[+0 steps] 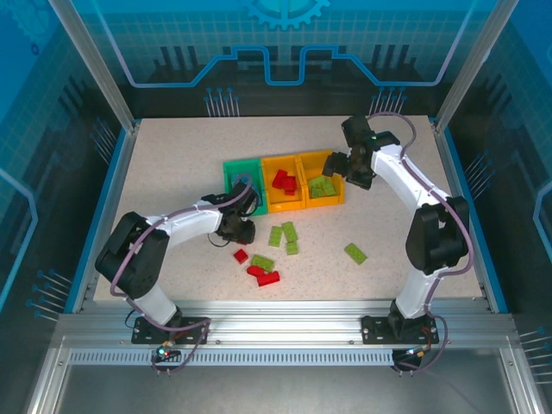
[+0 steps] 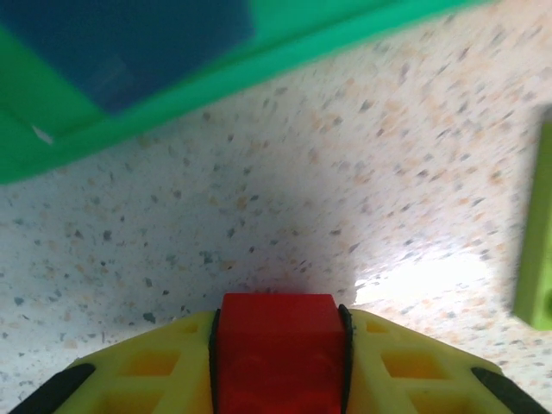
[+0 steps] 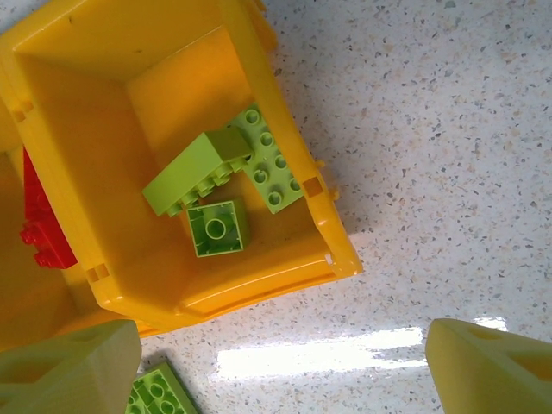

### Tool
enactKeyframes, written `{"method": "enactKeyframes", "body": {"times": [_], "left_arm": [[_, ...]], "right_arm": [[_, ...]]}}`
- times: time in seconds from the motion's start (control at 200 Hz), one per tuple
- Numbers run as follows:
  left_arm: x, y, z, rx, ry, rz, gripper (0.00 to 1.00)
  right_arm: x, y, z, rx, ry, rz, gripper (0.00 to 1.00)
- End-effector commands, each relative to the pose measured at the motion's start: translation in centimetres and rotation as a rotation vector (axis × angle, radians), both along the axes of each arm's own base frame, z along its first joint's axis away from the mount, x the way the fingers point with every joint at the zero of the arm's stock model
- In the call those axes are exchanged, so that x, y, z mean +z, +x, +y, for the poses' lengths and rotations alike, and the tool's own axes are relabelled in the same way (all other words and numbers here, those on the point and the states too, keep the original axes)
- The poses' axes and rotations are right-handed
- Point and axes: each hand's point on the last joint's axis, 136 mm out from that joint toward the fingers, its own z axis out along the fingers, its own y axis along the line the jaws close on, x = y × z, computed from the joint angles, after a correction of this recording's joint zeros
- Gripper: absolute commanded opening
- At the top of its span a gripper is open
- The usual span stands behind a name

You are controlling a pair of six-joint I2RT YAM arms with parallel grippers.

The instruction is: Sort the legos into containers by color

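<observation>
My left gripper (image 2: 278, 321) is shut on a red lego (image 2: 278, 354), low over the table just in front of the green container (image 2: 216, 82), which holds a blue lego (image 2: 129, 43). From above, the left gripper (image 1: 241, 228) sits below the green container (image 1: 231, 169). My right gripper (image 3: 280, 371) is open and holds nothing. It hangs over bare table beside the right orange-yellow container (image 3: 259, 276), which has three lime legos (image 3: 216, 226) in it. The middle container (image 1: 269, 203) holds red legos (image 1: 284, 181).
Loose legos lie on the table in front of the containers: lime ones (image 1: 284, 235), one further right (image 1: 355, 253), and red ones (image 1: 263, 275) with a lime one (image 1: 262, 262) beside them. A lime lego (image 3: 159, 392) lies by my right gripper's left finger.
</observation>
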Motion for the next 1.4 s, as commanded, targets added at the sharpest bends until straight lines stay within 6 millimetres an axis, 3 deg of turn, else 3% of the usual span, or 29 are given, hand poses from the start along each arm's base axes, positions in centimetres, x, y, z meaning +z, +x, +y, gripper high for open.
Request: {"method": "enactKeyframes", "body": {"times": [0.0,0.185,0.345,0.415,0.55,0.705,0.865,1.05,1.17,1.391], "left_arm": [[4.7,1.8,-1.9,0.004,-0.082,-0.093,0.33],[11.1,5.2,-4.1,-0.014,-0.175,-0.246,0.33],[13.9,8.2,-6.3,-0.059,-0.214,-0.307,0.33],[14.0,9.5,-7.4,-0.079,-0.222,-0.305,0.33],[12.4,11.7,-8.9,-0.083,-0.211,-0.259,0.33],[10.9,13.8,-9.5,-0.045,-0.214,-0.218,0.34],[9.9,14.8,-9.5,-0.022,-0.202,-0.182,0.37],[9.9,14.7,-9.5,-0.023,-0.205,-0.175,0.49],[10.4,14.4,-9.4,-0.020,-0.210,-0.175,0.63],[14.8,13.6,-8.5,-0.012,-0.253,-0.298,0.88]], "right_arm": [[1.0,-0.4,-0.3,-0.003,0.015,-0.028,0.87],[-0.3,-2.4,-0.5,0.037,-0.028,-0.005,0.88],[-1.9,-4.9,-1.4,0.042,-0.043,0.017,0.88],[-2.8,-6.3,-1.7,0.049,-0.055,0.039,0.88],[-4.4,-9.7,-1.9,0.083,-0.086,0.099,0.88],[-6.0,-14.0,-0.4,0.209,-0.106,0.177,0.89],[-7.9,-17.6,-0.8,0.181,-0.140,0.291,0.90],[-9.0,-18.6,-1.2,0.183,-0.146,0.301,0.91],[-9.6,-18.5,-0.5,0.236,-0.132,0.332,0.91],[-10.9,-18.7,-1.8,0.253,-0.196,0.393,0.90]]}}
